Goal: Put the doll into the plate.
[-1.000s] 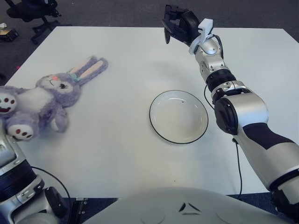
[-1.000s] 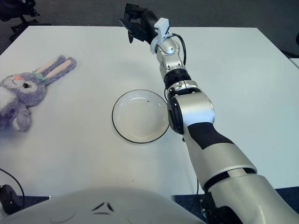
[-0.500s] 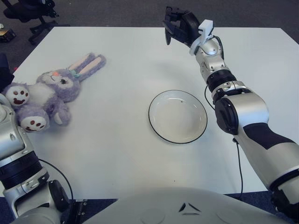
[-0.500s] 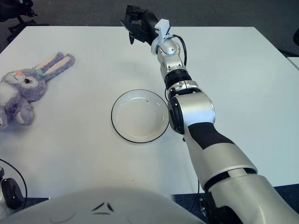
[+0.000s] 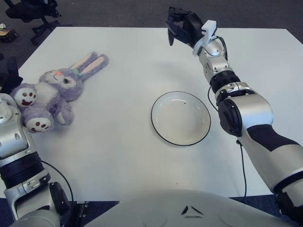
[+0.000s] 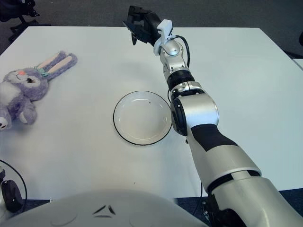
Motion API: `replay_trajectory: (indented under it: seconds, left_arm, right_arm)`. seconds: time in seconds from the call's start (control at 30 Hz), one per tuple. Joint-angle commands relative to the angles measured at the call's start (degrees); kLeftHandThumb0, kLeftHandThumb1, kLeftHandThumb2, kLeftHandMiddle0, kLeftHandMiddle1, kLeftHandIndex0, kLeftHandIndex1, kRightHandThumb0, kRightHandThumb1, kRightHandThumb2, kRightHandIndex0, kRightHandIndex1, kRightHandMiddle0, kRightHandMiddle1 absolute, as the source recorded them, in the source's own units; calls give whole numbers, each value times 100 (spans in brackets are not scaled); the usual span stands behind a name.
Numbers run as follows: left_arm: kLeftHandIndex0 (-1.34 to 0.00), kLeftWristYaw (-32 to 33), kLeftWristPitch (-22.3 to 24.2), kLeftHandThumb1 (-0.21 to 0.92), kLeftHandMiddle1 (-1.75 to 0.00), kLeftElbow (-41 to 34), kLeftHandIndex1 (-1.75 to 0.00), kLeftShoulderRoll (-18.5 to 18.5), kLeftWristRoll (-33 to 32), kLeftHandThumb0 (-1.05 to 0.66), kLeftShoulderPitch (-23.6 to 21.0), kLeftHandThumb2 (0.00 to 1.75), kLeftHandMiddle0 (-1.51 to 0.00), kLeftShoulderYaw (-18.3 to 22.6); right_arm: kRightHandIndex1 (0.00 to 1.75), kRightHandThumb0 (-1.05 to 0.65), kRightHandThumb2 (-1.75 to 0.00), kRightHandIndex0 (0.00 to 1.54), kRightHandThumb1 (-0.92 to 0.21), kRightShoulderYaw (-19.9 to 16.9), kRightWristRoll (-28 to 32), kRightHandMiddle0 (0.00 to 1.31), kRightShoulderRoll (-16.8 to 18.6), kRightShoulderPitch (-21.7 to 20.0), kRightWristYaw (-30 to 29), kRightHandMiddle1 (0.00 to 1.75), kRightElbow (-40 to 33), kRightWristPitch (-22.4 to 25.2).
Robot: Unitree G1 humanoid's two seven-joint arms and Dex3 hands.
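A purple plush bunny doll [image 5: 53, 91] lies on its back at the left side of the white table [image 5: 113, 156], ears pointing up-right. My left hand [image 5: 9, 75] is at the table's left edge, right against the doll's feet, its dark fingers standing straight up beside the upper foot. I see no finger wrapped around the doll. A white plate with a dark rim [image 5: 181, 118] sits empty near the table's middle, well right of the doll. My right hand [image 5: 180, 26] hangs above the far edge, fingers relaxed, holding nothing.
A black office chair [image 5: 28, 12] stands on the floor beyond the far left corner. My right arm [image 5: 241, 113] stretches along the right side of the plate. Bare tabletop lies between doll and plate.
My left hand has come in from the left against the doll's feet. The doll has shifted right and its feet have turned upward. The right hand has barely moved.
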Motion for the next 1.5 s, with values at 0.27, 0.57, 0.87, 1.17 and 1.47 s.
replay_trajectory:
  seconds: [0.27, 0.57, 0.87, 1.17, 1.47]
  left_arm:
    - [-43, 10, -112, 71, -153, 194, -132, -55, -44, -1, -168, 61, -56, -317]
    - [-43, -292, -74, 71, -152, 0, -132, -190, -345, -1, -281, 61, -57, -638]
    - [-42, -457, 272, 67, -151, -941, -136, -675, -582, -1, -357, 67, -59, -1301]
    - [-39, -717, 398, 65, -151, -997, -140, -981, -905, -1, -742, 72, -60, -1707]
    - [-35, -1045, 499, 67, -155, -1088, -144, -1132, -1415, -1, -970, 71, -56, -1821]
  right_arm:
    - [175, -32, -33, 86, -92, -14, -28, 68, -43, 30, 52, 175, 35, -28]
    - [175, -32, -32, 86, -92, -11, -26, 68, -28, 45, 62, 175, 42, -45]
    - [175, -32, -31, 86, -92, -20, -12, 68, -14, 51, 113, 175, 57, -63]
    - [175, -32, -31, 87, -92, -37, -6, 69, 1, 51, 141, 175, 72, -74]
    - [175, -32, -30, 88, -92, -54, 1, 69, -2, 55, 168, 175, 80, -86]
